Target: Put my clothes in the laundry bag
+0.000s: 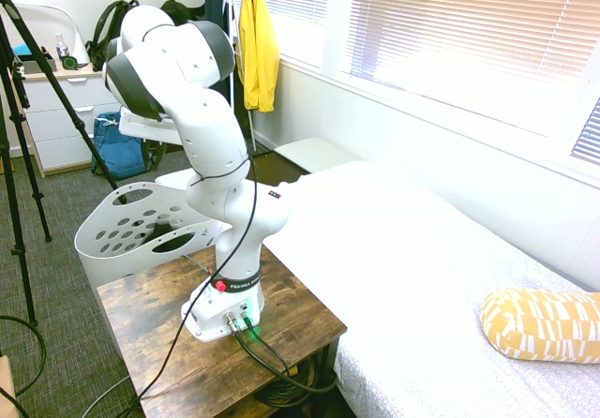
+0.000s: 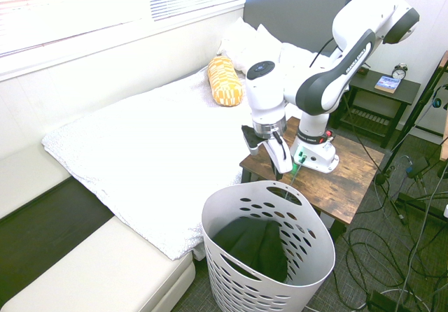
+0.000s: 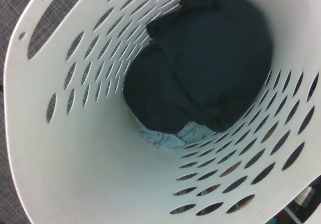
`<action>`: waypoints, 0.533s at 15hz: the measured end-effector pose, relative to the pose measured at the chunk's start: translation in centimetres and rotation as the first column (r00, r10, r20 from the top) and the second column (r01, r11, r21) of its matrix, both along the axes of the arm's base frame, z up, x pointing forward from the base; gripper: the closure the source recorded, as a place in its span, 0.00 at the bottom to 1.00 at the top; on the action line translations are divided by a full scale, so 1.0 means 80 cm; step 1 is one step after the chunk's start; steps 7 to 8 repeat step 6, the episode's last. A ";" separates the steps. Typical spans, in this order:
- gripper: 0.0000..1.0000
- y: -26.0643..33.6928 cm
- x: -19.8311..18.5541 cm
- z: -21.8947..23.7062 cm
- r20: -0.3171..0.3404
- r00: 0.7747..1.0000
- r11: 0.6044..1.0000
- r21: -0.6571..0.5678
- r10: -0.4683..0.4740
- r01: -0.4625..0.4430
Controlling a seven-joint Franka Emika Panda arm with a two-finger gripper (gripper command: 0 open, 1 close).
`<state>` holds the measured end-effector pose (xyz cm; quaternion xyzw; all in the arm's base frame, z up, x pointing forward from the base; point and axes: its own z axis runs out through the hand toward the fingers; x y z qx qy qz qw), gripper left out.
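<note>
At the bottom middle of the frame, the black clothes [image 2: 253,245] lie inside the white basket [image 2: 227,201]. They look soft and light, best picked up by a fold. I can't tell if the gripper [image 2: 278,175] is open.

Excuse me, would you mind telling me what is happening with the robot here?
The robot is putting clothes in the laundry basket. Its gripper hovers over the near side of the wooden table, beside the basket's rim, and seems to hold nothing. A dark garment lies inside the basket, with a pale blue-gray cloth showing under it.
</note>
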<state>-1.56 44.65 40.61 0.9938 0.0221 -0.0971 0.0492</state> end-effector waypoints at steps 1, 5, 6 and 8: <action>0.00 -0.005 0.017 0.007 0.017 1.000 1.000 0.009 -0.021 0.021; 0.00 -0.061 0.180 0.043 0.118 0.976 0.983 0.033 -0.184 0.182; 0.00 -0.086 0.234 0.047 0.139 0.962 0.972 0.034 -0.235 0.232; 0.00 -0.086 0.234 0.047 0.139 0.962 0.972 0.034 -0.235 0.232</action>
